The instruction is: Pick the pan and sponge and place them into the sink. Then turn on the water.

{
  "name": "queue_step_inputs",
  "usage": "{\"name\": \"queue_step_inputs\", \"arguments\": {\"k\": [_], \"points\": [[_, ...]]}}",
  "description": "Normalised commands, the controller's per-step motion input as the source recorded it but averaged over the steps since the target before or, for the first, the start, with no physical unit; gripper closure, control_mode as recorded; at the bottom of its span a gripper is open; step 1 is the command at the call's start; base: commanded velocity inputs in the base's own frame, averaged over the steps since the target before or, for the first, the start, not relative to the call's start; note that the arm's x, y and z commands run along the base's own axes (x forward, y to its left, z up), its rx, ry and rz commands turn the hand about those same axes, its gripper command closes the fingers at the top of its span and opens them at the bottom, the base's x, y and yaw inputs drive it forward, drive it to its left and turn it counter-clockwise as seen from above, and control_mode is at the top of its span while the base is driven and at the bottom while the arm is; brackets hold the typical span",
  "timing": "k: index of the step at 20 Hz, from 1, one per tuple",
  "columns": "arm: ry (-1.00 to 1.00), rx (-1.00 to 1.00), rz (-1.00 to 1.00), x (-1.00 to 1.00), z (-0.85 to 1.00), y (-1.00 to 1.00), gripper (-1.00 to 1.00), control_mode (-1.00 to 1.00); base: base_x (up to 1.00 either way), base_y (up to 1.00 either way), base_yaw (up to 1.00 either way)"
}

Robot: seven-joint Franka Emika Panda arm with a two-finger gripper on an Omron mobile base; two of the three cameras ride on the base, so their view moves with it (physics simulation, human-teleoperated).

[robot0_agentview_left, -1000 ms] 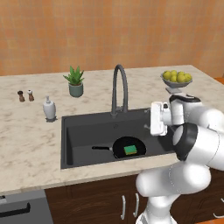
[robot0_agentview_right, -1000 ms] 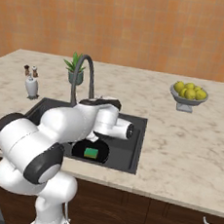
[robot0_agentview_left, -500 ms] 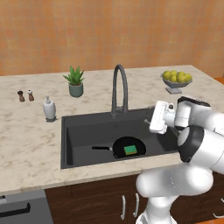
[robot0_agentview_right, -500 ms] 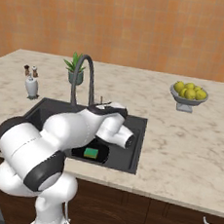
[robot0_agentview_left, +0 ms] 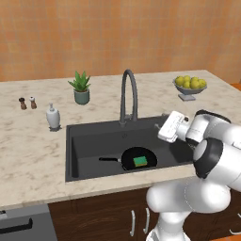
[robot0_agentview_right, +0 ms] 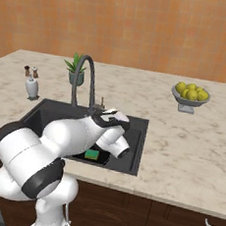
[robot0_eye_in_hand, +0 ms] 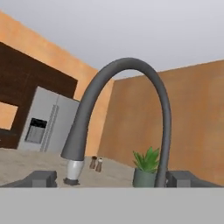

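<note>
Pan and sponge in the sink, hand up by the faucet.
The sponge (robot0_agentview_left: 140,161) lies in the pan (robot0_agentview_left: 138,158) on the sink (robot0_agentview_left: 89,141) floor; the hand (robot0_eye_in_hand: 111,178), jaws wide and empty, faces the faucet (robot0_agentview_left: 127,96).

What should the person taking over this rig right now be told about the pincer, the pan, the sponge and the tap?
Pincer: open, holding nothing, pointed at the faucet from the sink's right side.
Pan: lying in the sink, handle toward the left.
Sponge: resting inside the pan.
Done: both items are in the basin.
Left: turn on the water; no stream falls from the spout yet. The faucet's lever is hard to make out, so find it before reaching in.
</note>
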Motion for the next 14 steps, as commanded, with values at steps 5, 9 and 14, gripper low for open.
{"name": "queue_step_inputs", "arguments": {"k": [5, 9, 14], "points": [[0.32, 0.11, -0.04, 0.00, 0.43, 0.00, -1.00, -1.00, 0.00, 0.00, 0.00], [0.30, 0.04, -0.01, 0.00, 0.15, 0.00, -1.00, -1.00, 0.00, 0.00, 0.00], [0.01, 0.00, 0.00, 0.00, -0.03, 0.00, -1.00, -1.00, 0.00, 0.00, 0.00]]}}
